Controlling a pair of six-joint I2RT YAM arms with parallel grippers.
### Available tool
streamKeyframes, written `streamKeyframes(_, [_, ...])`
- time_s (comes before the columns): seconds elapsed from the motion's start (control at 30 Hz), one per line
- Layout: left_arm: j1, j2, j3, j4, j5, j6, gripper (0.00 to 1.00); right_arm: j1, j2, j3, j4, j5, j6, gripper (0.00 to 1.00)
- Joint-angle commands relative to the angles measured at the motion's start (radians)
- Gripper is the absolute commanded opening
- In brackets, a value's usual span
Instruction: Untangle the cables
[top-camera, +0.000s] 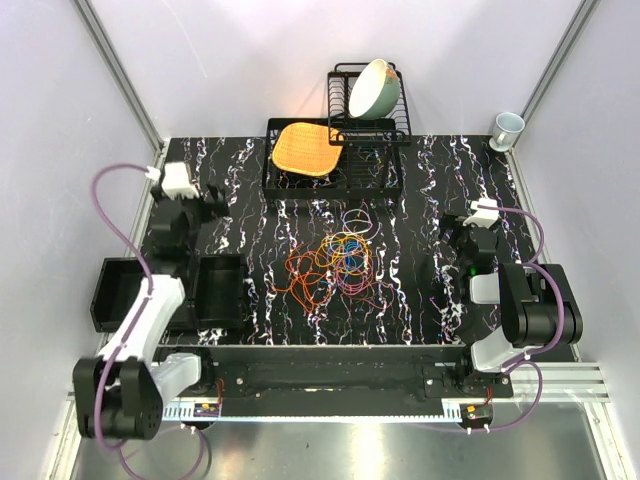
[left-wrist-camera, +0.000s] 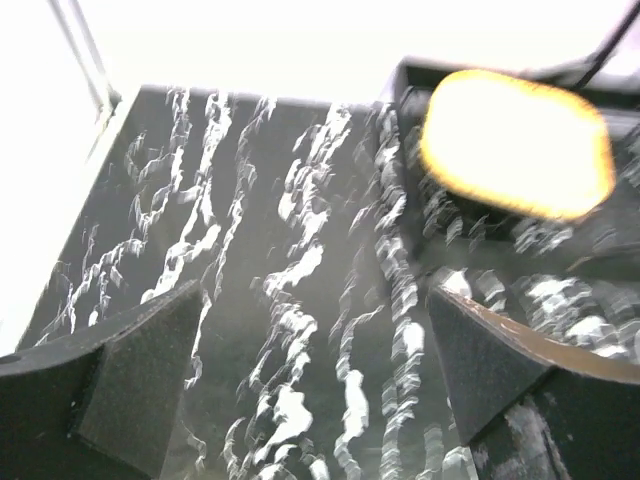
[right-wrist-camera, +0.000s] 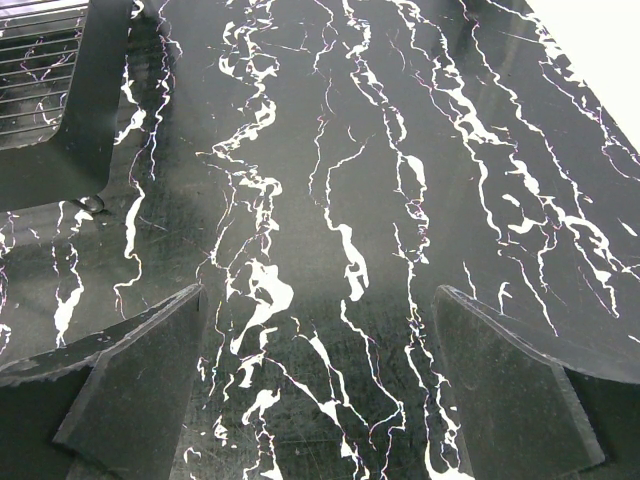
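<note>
The cables (top-camera: 340, 262) lie as a loose tangle of thin orange-red, yellow, blue and purple loops in the middle of the black marbled table (top-camera: 420, 300). My left gripper (top-camera: 195, 208) is over the table's left part, well left of the tangle. In the blurred left wrist view it (left-wrist-camera: 315, 385) is open and empty above bare marble. My right gripper (top-camera: 465, 237) is over the right part, right of the tangle. In the right wrist view it (right-wrist-camera: 320, 395) is open and empty. The cables show in neither wrist view.
A black dish rack (top-camera: 385, 160) at the back holds an orange plate (top-camera: 305, 148) and a green bowl (top-camera: 373, 88). The plate (left-wrist-camera: 515, 140) also shows in the left wrist view, and the rack's edge (right-wrist-camera: 70, 110) in the right wrist view. Two black bins (top-camera: 120, 290) stand at the left. A mug (top-camera: 507, 128) is back right.
</note>
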Motion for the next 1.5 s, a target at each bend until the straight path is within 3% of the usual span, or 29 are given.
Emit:
streamKeyframes(0.0, [-0.028, -0.056, 0.284, -0.502, -0.043, -0.134, 0.99, -0.003, -0.002, 0.010, 0.031, -0.011, -0.015, 1.00])
streamKeyframes(0.13, [-0.026, -0.092, 0.469, -0.801, -0.052, -0.411, 0.99, -0.003, -0.002, 0.012, 0.031, -0.013, -0.015, 1.00])
streamKeyframes(0.23, [-0.014, -0.118, 0.542, -0.939, 0.018, -0.417, 0.99, -0.003, -0.003, 0.009, 0.037, -0.007, -0.012, 1.00])
streamKeyframes(0.37, [0.066, -0.102, 0.498, -0.999, 0.290, -0.369, 0.99, -0.001, -0.031, -0.005, 0.049, 0.045, 0.003, 1.00])
streamKeyframes(0.47, [0.080, -0.122, 0.425, -1.004, 0.333, -0.289, 0.99, 0.017, -0.227, 0.163, -0.384, 0.093, 0.020, 1.00])
streamKeyframes(0.5, [0.081, -0.136, 0.399, -1.010, 0.309, -0.282, 0.99, 0.017, -0.261, 0.301, -0.666, 0.155, 0.198, 1.00])
streamKeyframes(0.57, [0.083, -0.186, 0.372, -1.012, 0.269, -0.262, 0.99, 0.017, -0.325, 0.436, -0.910, 0.080, 0.325, 1.00])
streamKeyframes(0.6, [0.083, -0.205, 0.352, -1.016, 0.214, -0.265, 0.99, 0.017, -0.333, 0.492, -0.970, -0.057, 0.328, 1.00])
streamKeyframes(0.67, [0.083, -0.251, 0.334, -1.016, 0.185, -0.248, 0.99, 0.017, -0.330, 0.446, -0.872, -0.088, 0.378, 1.00])
streamKeyframes(0.7, [0.081, -0.266, 0.317, -1.015, 0.157, -0.239, 0.99, 0.017, -0.314, 0.379, -0.800, -0.092, 0.496, 1.00])
streamKeyframes(0.8, [0.081, -0.325, 0.271, -0.987, 0.129, -0.252, 0.99, -0.021, -0.173, 0.420, -0.794, -0.317, 0.543, 0.99])
streamKeyframes(0.9, [0.080, -0.375, 0.210, -0.903, 0.160, -0.277, 0.99, -0.019, -0.155, 0.445, -0.842, -0.243, 0.546, 1.00])
streamKeyframes(0.97, [0.083, -0.383, 0.184, -0.930, 0.113, -0.419, 0.99, -0.019, -0.204, 0.396, -0.778, -0.211, 0.555, 1.00])
streamKeyframes(1.03, [0.083, -0.365, 0.180, -0.929, 0.177, -0.398, 0.99, -0.023, -0.214, 0.365, -0.771, -0.169, 0.659, 1.00])
streamKeyframes(1.13, [0.078, -0.296, 0.226, -0.949, 0.281, -0.355, 0.99, -0.023, -0.188, 0.409, -0.799, -0.270, 0.646, 1.00])
streamKeyframes(1.23, [-0.011, -0.230, 0.249, -0.966, 0.219, -0.366, 0.99, -0.023, -0.183, 0.425, -0.818, -0.284, 0.627, 1.00])
streamKeyframes(1.37, [-0.318, -0.153, 0.306, -0.969, -0.005, -0.415, 0.95, -0.023, -0.159, 0.437, -0.830, -0.306, 0.620, 0.99])
streamKeyframes(1.47, [-0.446, -0.034, 0.367, -0.957, -0.078, -0.446, 0.86, -0.023, -0.148, 0.445, -0.845, -0.301, 0.611, 1.00])
